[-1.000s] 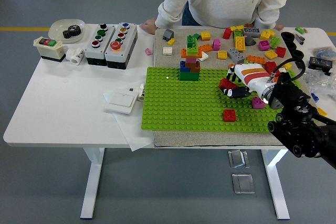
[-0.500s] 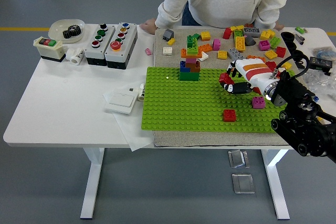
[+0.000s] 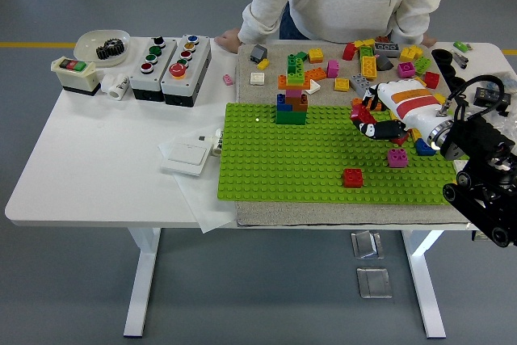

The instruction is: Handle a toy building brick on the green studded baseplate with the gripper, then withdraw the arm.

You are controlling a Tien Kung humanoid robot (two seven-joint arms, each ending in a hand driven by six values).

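— Brick (image 3: 352, 177), red, sits alone on green baseplate (image 3: 275, 167); white table (image 3: 97, 167), grey floor.
— Right hand (image 3: 378, 121)?
— Above baseplate's right edge, fingers curled; contents unclear.

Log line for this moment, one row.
right hand: shut on red brick | over green baseplate right edge | left hand: not in view
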